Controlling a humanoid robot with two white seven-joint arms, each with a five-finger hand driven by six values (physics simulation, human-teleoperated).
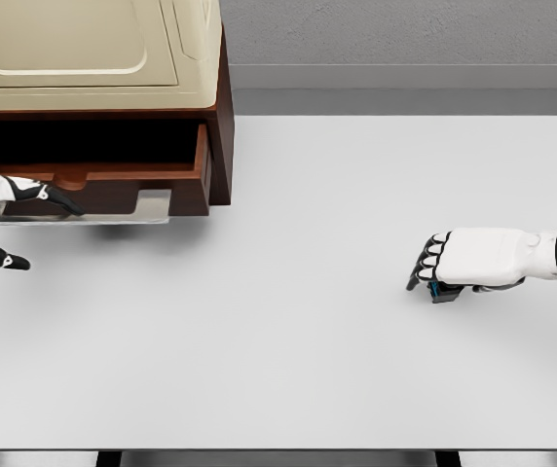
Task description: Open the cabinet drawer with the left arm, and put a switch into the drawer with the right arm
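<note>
Already our left hand [6, 219] rests open-fingered at the pulled-out drawer [103, 175]. Across the bench [308, 341], our right hand [454, 265] curls over the switch [444, 290], which looks small, rigid and light; we'd pinch its sides.

table [288, 370] bare between hands | drawer [113, 185] mouth open | cabinet [222, 126] far-left

— Drawer [113, 190] pulled out of the brown cabinet [222, 117]?
— Yes, left hand [11, 195] at its front.
— Right hand [473, 261]?
— Curled over a small dark switch [444, 290] on the white table [288, 360].
</note>
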